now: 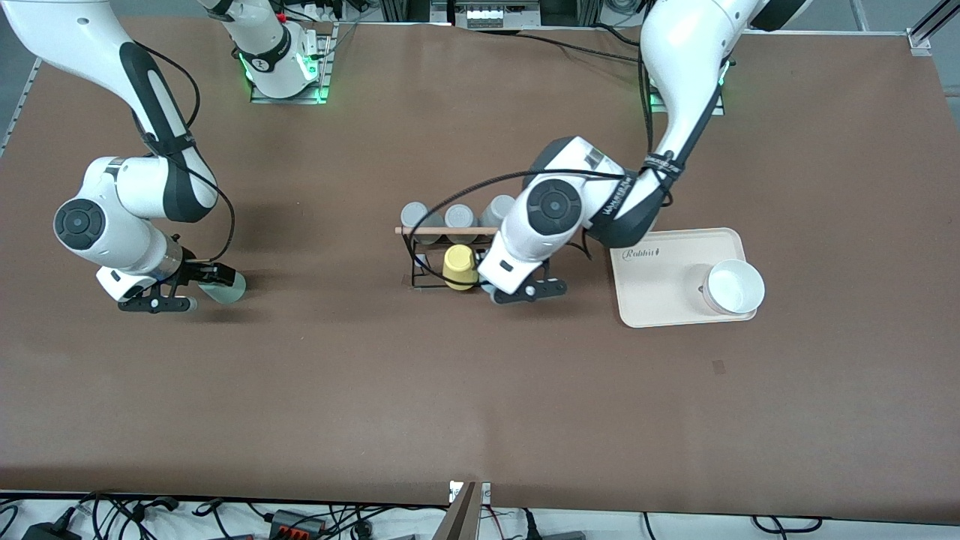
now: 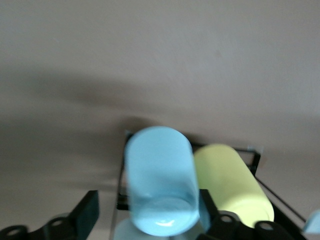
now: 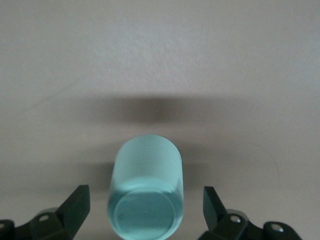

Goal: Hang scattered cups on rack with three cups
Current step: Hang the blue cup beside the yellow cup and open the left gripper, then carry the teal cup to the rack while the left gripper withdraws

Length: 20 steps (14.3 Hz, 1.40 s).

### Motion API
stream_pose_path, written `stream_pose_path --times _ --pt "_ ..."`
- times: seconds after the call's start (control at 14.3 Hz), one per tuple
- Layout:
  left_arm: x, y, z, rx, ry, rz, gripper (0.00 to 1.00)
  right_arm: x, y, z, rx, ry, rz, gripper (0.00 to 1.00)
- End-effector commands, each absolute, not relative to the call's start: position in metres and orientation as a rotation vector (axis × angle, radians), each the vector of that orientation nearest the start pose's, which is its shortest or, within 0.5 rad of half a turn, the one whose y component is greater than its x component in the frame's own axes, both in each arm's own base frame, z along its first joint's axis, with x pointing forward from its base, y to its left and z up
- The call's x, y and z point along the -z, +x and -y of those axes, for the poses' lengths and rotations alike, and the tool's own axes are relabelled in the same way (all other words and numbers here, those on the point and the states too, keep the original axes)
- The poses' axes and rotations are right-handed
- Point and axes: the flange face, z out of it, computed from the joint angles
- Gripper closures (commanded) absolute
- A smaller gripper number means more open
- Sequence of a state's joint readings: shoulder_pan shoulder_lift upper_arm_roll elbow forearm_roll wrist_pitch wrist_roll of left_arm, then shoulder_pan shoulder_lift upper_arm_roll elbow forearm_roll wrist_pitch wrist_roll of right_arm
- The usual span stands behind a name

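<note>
The light blue cup [image 2: 159,187] sits at the black wire rack [image 1: 417,264], beside the yellow cup [image 1: 460,266]; in the front view the left arm hides it. My left gripper [image 1: 526,292] is at the rack's end toward the left arm, open, with its fingers either side of the blue cup. One finger is close to the cup and the other stands clear. The mint-green cup [image 1: 226,287] stands upside down on the table toward the right arm's end. My right gripper [image 1: 196,289] is low at the table and open, with a gap between each finger and the mint cup [image 3: 146,187].
Three grey cups [image 1: 459,217] sit on the rack behind its wooden rod [image 1: 442,230]. The yellow cup [image 2: 231,186] also shows in the left wrist view. A cream tray [image 1: 660,285] holding a white bowl [image 1: 735,287] lies toward the left arm's end.
</note>
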<state>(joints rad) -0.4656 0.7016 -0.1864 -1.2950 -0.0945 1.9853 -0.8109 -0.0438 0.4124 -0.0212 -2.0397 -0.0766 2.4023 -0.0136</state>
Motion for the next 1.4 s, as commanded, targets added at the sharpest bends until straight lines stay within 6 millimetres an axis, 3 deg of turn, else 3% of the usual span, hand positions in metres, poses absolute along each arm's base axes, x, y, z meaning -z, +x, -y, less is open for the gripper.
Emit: stream_pose_path --times 0.0,0.07,0.21,0.28,0.42,0.56,0.63,0.77,0.98,1.12,1.19,1.33 --pt "-0.406 0.633 0.346 -0.168 -3.217 0.543 0.00 -0.232 0.585 0.041 -0.083 -3.197 0.044 0.00" --pt "-0.426 0.636 0.324 -0.154 -3.189 0.564 0.00 -0.232 0.585 0.039 -0.088 -3.197 0.050 0.04" --pt "-0.466 0.640 0.273 -0.124 -3.120 0.619 0.00 -0.234 0.585 0.037 -0.120 -3.197 0.058 0.34" --pt "-0.500 0.635 0.252 -0.097 -3.114 0.652 0.00 -0.236 0.586 0.036 -0.117 -3.196 0.058 0.45" --pt "-0.557 0.623 0.204 -0.075 -3.102 0.710 0.00 -0.244 0.590 0.034 -0.093 -3.199 0.066 0.58" --pt "-0.590 0.609 0.175 -0.077 -3.118 0.554 0.00 -0.257 0.595 0.029 -0.058 -3.197 0.082 0.66" --pt "-0.588 0.607 0.164 -0.126 -3.105 0.506 0.00 -0.268 0.597 0.022 -0.055 -3.198 0.096 0.66" --pt "-0.578 0.609 0.135 -0.184 -3.085 0.525 0.00 -0.303 0.607 -0.014 -0.085 -3.191 0.155 0.67" --pt "-0.567 0.583 0.135 -0.154 -3.077 0.523 0.00 -0.360 0.626 -0.092 -0.171 -3.170 0.165 0.66" --pt "-0.559 0.558 0.137 -0.093 -3.108 0.348 0.00 -0.390 0.634 -0.140 -0.183 -3.136 0.125 0.66" --pt "-0.559 0.557 0.131 -0.106 -3.123 0.186 0.00 -0.394 0.637 -0.157 -0.193 -3.120 0.086 0.66" --pt "-0.558 0.564 0.100 -0.118 -3.135 0.089 0.00 -0.406 0.639 -0.195 -0.172 -3.106 0.038 0.66"
